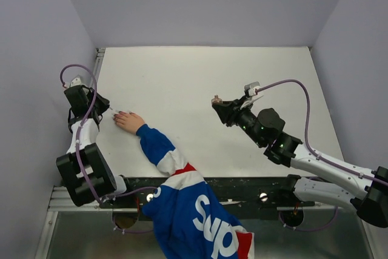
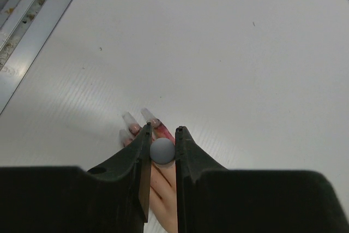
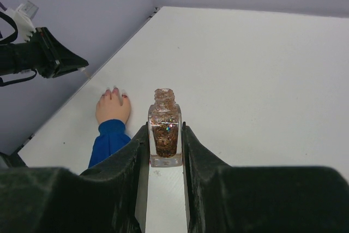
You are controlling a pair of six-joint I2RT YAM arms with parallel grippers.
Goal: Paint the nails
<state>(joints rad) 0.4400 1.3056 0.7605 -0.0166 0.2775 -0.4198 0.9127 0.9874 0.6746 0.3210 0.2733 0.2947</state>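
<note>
The left gripper (image 2: 162,133) pinches a grey brush cap (image 2: 162,151) just above the nails (image 2: 155,123), at the hand's (image 1: 128,121) fingertips. Well right of the hand, the right gripper (image 3: 165,130) clamps the open polish bottle (image 3: 164,114). If that hand twitches, I'd expect polish smeared on skin.

One table (image 1: 200,83), one hand (image 1: 128,121), one bottle (image 3: 165,121), one grey brush cap (image 2: 162,151). Two arms (image 1: 315,163), with one left end effector (image 2: 163,130) and one right end effector (image 3: 164,130). At least three nails (image 2: 148,114) show.

white table (image 1: 212,77), open glitter polish bottle (image 3: 165,133)
</note>
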